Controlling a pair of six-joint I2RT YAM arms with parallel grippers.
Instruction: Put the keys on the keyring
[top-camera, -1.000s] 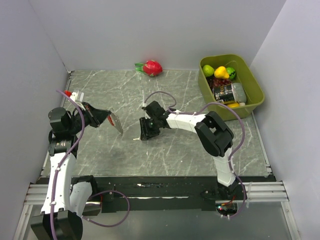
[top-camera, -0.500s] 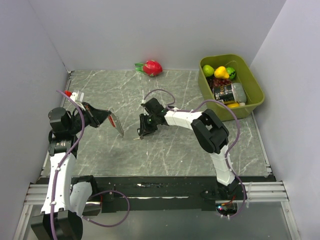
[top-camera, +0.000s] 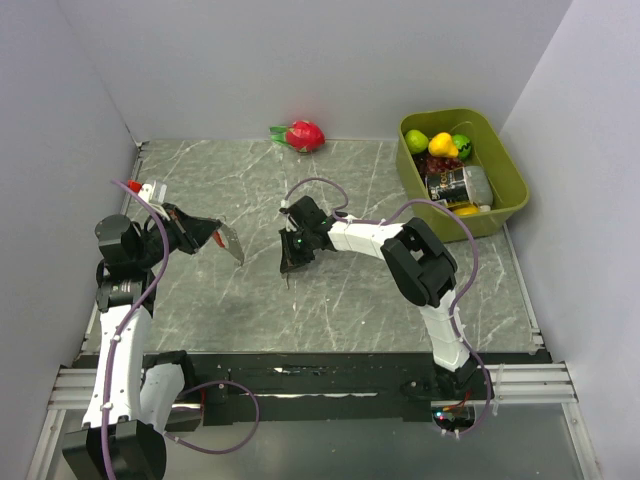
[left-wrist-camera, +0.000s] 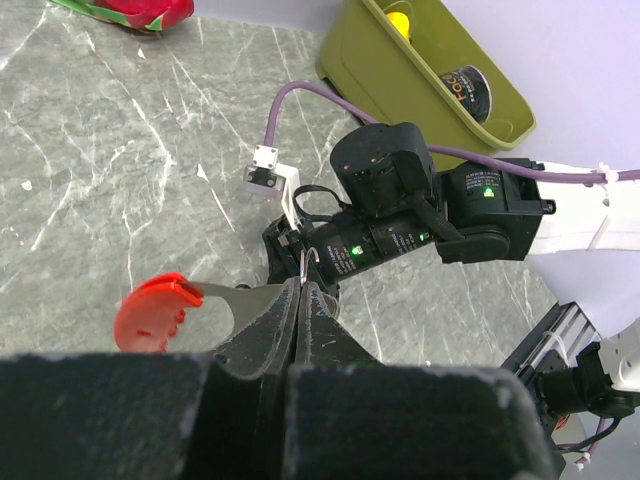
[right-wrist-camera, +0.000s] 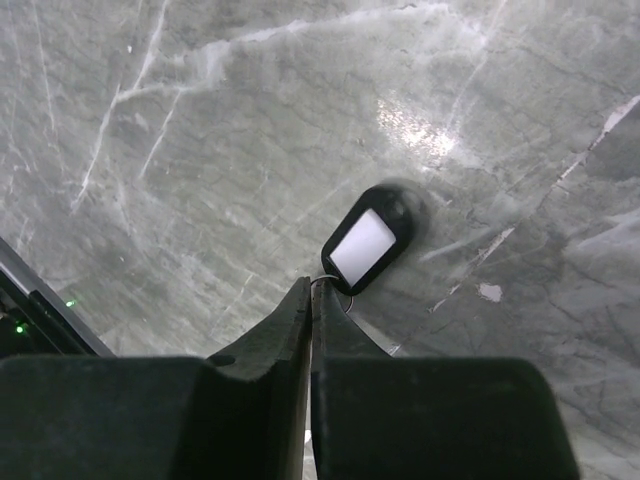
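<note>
My left gripper is shut on the key, a piece with a red rounded head and a flat silvery blade, held above the table's left side. My right gripper is shut on the keyring's thin wire ring, held above the table. A black tag with a white label hangs from it just past the fingertips. In the left wrist view the right gripper sits just behind my left fingertips, and a thin wire loop shows there. Whether the two pieces touch I cannot tell.
A red dragon fruit lies at the back wall. An olive bin with fruit and a can stands at the back right. Grey walls close in the marbled table on three sides.
My right gripper has shifted a little left, toward the left gripper, and turned. My left gripper with the key has stayed in place.
</note>
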